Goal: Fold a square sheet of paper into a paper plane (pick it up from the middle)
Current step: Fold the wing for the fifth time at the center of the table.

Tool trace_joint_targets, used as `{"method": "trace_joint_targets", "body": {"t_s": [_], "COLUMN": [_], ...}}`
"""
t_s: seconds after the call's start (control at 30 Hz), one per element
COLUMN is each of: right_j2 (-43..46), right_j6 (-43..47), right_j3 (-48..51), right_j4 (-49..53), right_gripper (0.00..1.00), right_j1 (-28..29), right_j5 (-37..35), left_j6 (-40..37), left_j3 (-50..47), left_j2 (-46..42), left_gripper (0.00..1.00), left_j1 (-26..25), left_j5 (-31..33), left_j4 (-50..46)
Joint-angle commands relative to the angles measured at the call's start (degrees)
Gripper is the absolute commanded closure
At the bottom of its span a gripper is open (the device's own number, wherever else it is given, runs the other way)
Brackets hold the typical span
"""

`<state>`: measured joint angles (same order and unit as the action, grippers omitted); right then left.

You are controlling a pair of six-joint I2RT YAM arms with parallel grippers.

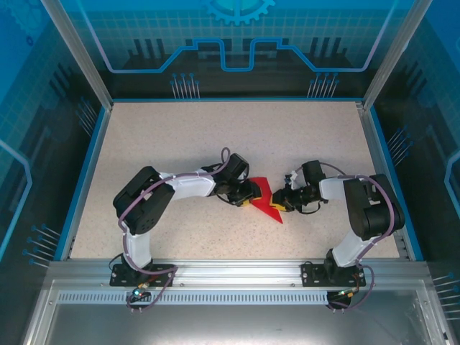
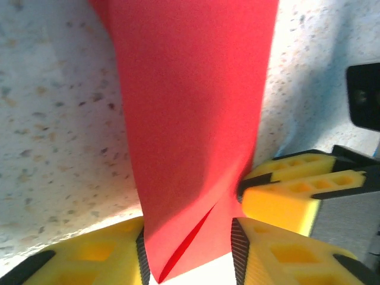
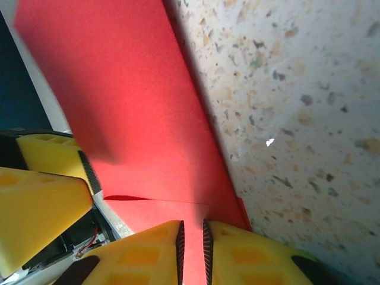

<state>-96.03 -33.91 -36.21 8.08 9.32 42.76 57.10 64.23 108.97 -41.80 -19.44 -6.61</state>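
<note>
The square sheet of paper [image 1: 267, 195] is bright red and folded into a pointed wedge at the middle of the table, its tip toward the near edge. My left gripper [image 1: 250, 200] meets it from the left. In the left wrist view the paper [image 2: 190, 119] runs between the spread pads of that gripper [image 2: 189, 249], with a creased flap showing, and the jaws stand open around it. My right gripper [image 1: 277, 205] comes from the right. Its jaws [image 3: 192, 237] are partly open around the paper's edge [image 3: 130, 119]. Its yellow fingers [image 2: 291, 190] touch the paper's right side.
The speckled beige table [image 1: 215, 136] has a blue raised rim [image 1: 83, 180] and metal frame posts at its corners. Both arm bases sit on the aluminium rail [image 1: 237, 272] at the near edge. The two grippers' fingertips are close together over the paper.
</note>
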Motion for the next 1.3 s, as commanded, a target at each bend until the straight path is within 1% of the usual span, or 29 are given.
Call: {"method": "trace_joint_targets", "body": {"t_s": [0.0, 0.2, 0.4, 0.5, 0.57, 0.6, 0.73, 0.8, 0.9, 0.97, 1.03, 1.07, 1.13, 1.2, 1.23, 1.27], "right_j2": [-4.2, -4.1, -4.7, -4.6, -4.2, -3.7, -0.1, 2.8, 8.0, 11.4, 13.8, 15.2, 17.6, 19.1, 19.8, 20.5], "right_j6": [-0.1, -0.1, -1.1, -2.3, -3.0, -3.1, -3.5, -2.7, 0.6, 3.7, 3.5, 2.9, 4.1, 7.0, 8.9, 10.7], "right_j3": [2.1, 2.1, 2.4, 2.4, 2.0, 1.8, 1.6, 1.7, 1.0, -0.4, -1.5, -0.6, 1.0, 1.1, 1.2, 1.6], "right_j4": [-1.9, -2.9, -5.1, -7.6, -8.6, -8.7, -8.2, -7.2, -3.6, 0.5, 3.6, 2.2, -1.0, -0.7, -0.7, -1.0], "right_gripper": [0.80, 0.78, 0.79, 0.79, 0.79, 0.78, 0.77, 0.76, 0.75, 0.75, 0.77, 0.76, 0.70, 0.68, 0.64, 0.58], "right_j1": [0.6, 0.6, 0.6, 0.9, 1.8, 2.2, 3.5, 4.3, 7.0, 10.5, 14.5, 16.2, 18.7, 22.1, 23.6, 25.2], "right_j5": [-4.3, -3.2, -2.4, -0.6, 0.0, 0.0, -1.9, -4.3, -10.7, -18.3, -29.7, -33.8, -35.5, -38.6, -40.2, -41.7], "left_j6": [0.6, -0.2, -2.0, -3.1, -3.9, -3.9, -4.6, -5.1, -5.3, -5.4, -5.9, -6.1, -6.0, -6.1, -6.4, -6.6], "left_j3": [1.8, 3.5, 5.2, 4.3, 3.7, 3.4, 3.0, 3.2, 3.3, 3.5, 3.9, 4.2, 4.3, 4.5, 4.7, 5.0], "left_j2": [1.7, 2.9, 4.0, 2.8, 1.8, 1.4, 0.5, 0.3, 0.0, 0.1, 0.3, 0.4, 0.6, 0.6, 0.6, 0.5], "left_gripper": [0.62, 0.71, 0.87, 0.91, 0.98, 1.00, 1.00, 1.00, 1.00, 1.00, 1.00, 1.00, 1.00, 1.00, 1.00, 1.00], "left_j1": [-0.2, 0.0, 1.3, 2.9, 4.4, 5.1, 6.6, 6.6, 6.7, 6.7, 6.8, 6.8, 7.0, 7.1, 7.2, 7.4], "left_j5": [-2.1, -1.6, -2.6, -2.7, -2.7, -2.9, -3.8, -3.8, -3.8, -4.2, -4.6, -4.7, -5.2, -6.0, -6.1, -6.1], "left_j4": [1.2, 0.0, -1.9, -3.0, -4.3, -4.4, -5.7, -6.7, -7.5, -7.9, -8.5, -8.8, -8.7, -9.0, -9.4, -9.9]}}
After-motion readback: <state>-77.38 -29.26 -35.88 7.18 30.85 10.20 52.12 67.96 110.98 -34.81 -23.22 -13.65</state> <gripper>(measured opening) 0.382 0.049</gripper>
